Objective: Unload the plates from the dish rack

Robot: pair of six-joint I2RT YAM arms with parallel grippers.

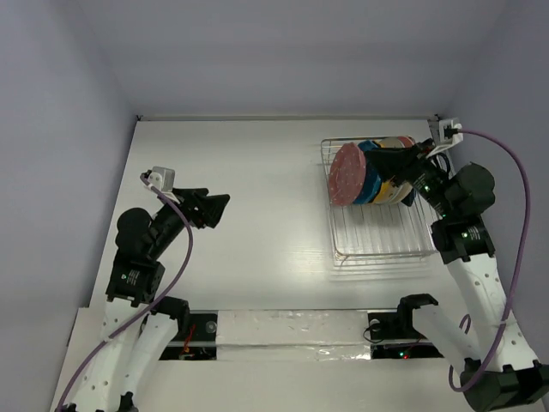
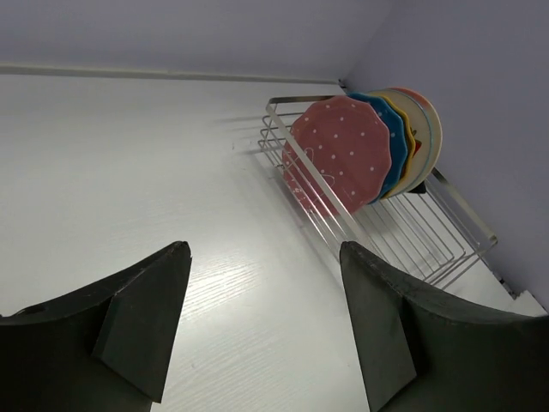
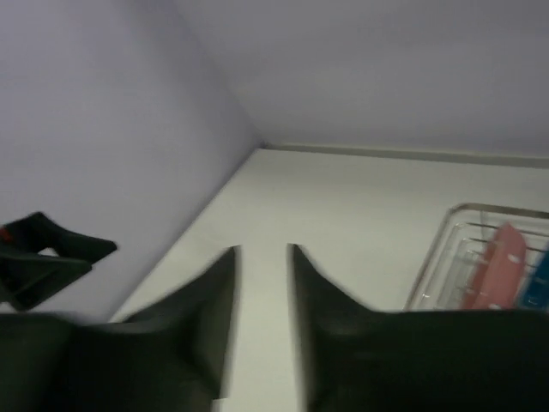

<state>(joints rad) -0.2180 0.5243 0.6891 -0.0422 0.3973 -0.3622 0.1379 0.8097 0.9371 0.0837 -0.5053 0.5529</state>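
Dish rack [image 1: 377, 254] sits by table [image 1: 257, 163] far-right edge, w/ plates [image 1: 352, 174] upright at its far end. R gripper [image 1: 388, 163] is above them, fingers apart, pinching nothing. L gripper [image 1: 219, 206] is spread wide over the left tabletop, well apart from the rack.

Red white-dotted plate [image 2: 343, 154], silver rack [image 2: 467, 210]

Left arm [image 1: 137, 279], well left of dish rack [image 1: 377, 245]: white lower links, black joint housings, white wrist camera block [image 1: 160, 178], left purple cable [image 1: 189, 249]. Right arm [image 1: 467, 266], just right of dish rack: same build, longer right purple cable [image 1: 525, 223]. Left tool [image 2: 264, 253], right tool [image 3: 263, 251]: matte black, wedge-shaped fingers.
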